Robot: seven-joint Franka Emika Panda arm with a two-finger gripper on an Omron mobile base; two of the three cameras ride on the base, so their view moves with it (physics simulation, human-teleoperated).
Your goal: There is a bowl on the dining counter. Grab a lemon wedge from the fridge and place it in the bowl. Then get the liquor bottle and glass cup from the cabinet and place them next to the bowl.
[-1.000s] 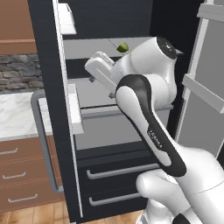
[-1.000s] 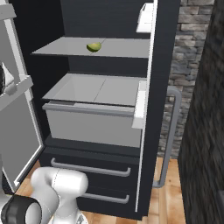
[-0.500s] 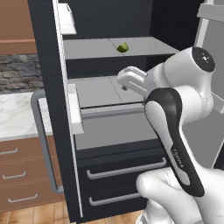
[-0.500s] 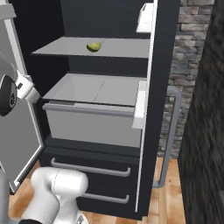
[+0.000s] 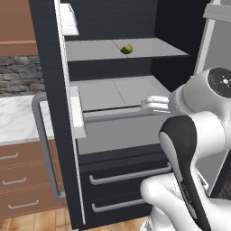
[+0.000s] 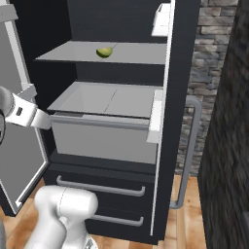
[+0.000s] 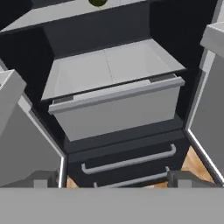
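The fridge (image 5: 47, 67) stands with both doors swung open. The lemon wedge (image 5: 127, 49), a tiny yellow-green piece, lies alone on the grey upper shelf (image 6: 103, 52) and just shows at the top edge of the hand view (image 7: 97, 2). My gripper (image 5: 146, 104) hangs in front of the grey pull-out bin, well below and to the right of the wedge. In the right base view the gripper (image 6: 46, 120) sits at the bin's left corner. Its fingertips (image 7: 46, 179) stand wide apart, open, with nothing between them. The bowl, liquor bottle, glass cup and cabinet are out of view.
The open left door (image 5: 67, 113) with its grey handle and the right door (image 5: 216, 45) flank the arm. Two black lower drawers (image 7: 127, 153) sit under the bin. A marble worktop (image 5: 13, 122) over brown drawers and a stone wall (image 6: 214, 48) lie beside the fridge.
The hand has swung right and down in the left base view, from beside the left door near shelf height to the front of the bin. The jaws stay open; the wedge has not moved.
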